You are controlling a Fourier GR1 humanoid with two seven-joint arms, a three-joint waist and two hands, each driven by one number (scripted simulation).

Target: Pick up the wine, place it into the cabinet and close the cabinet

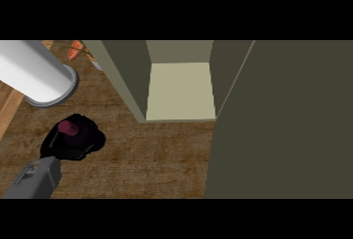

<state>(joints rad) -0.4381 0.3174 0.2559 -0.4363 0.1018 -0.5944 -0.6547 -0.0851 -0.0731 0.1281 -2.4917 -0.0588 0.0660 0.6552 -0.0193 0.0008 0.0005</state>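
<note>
One left hand (88, 139) curls round the wine (67, 127), upright, neck up.

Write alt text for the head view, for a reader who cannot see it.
The robot's left hand curls round a dark red wine bottle over the wooden counter. Beyond it, an olive cabinet stands open, its door swung right.

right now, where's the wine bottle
Head view, lower left: the wine, only its dark red top showing, sits inside the curled left hand, below the white cylinder and left of the open cabinet.
</note>
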